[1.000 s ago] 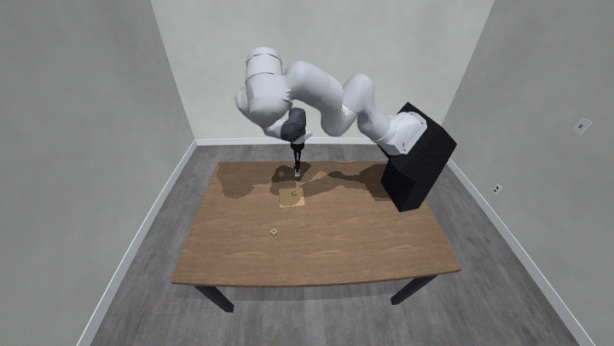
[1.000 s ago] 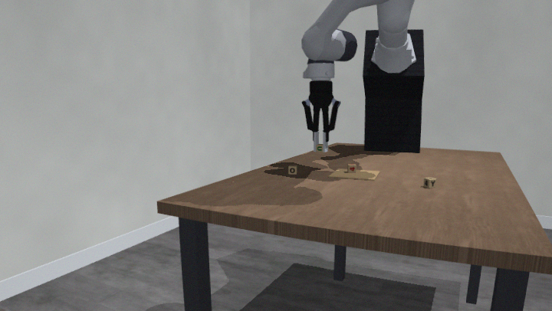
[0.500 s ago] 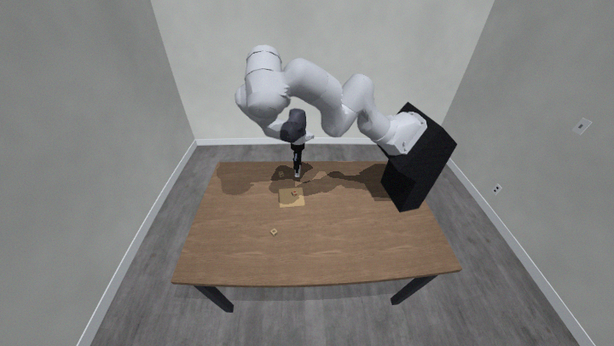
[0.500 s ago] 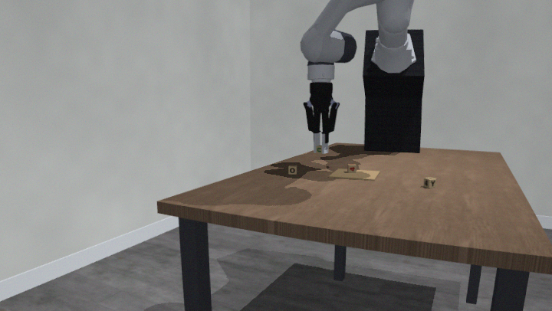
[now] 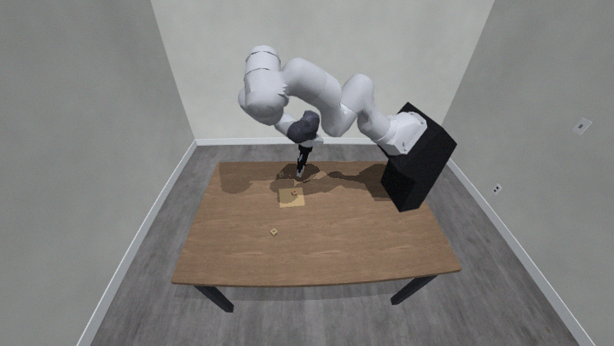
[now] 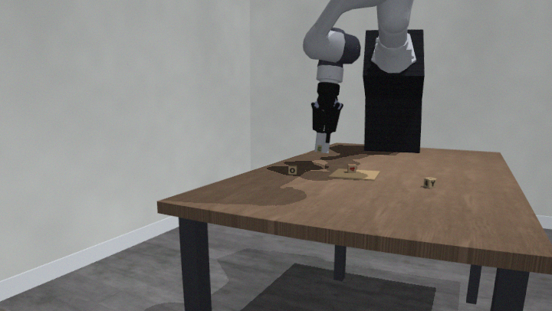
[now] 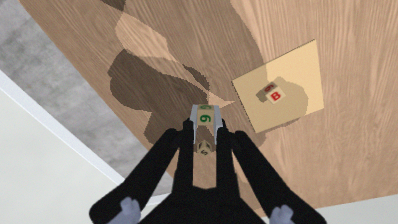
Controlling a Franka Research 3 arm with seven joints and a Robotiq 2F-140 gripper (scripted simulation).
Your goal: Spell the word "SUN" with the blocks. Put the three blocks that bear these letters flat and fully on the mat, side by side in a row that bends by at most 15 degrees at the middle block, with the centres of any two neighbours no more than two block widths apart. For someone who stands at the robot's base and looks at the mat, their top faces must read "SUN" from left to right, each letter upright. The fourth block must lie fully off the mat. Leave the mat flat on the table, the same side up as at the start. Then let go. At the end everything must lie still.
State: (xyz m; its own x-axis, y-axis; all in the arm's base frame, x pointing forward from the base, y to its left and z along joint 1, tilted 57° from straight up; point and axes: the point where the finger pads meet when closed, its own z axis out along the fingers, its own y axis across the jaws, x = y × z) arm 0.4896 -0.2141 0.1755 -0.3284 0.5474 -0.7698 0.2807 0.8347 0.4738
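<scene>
Pale yellow, the mat (image 5: 285, 202) (image 6: 371, 175) (image 7: 310, 65) carries one block with a red B (image 5: 294, 193) (image 6: 351, 168) (image 7: 274, 95), while two others, a block marked O (image 5: 280, 174) (image 6: 292, 170) (image 7: 204, 148) and a block marked Y (image 5: 274, 232) (image 6: 429, 182), sit off it on the counter (image 5: 327, 240) (image 6: 386, 208) (image 7: 350, 150). Above the counter, the hand (image 5: 299, 174) (image 6: 322, 148) (image 7: 205, 112), nearly closed, pinches a green-marked block (image 6: 319, 148) (image 7: 205, 118). "SUN" is unspelled; the row, its turning and the release apparently remain.

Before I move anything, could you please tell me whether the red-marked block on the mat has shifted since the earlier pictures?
No, the red-marked block shows no visible shift; it keeps its spot on the mat.
</scene>
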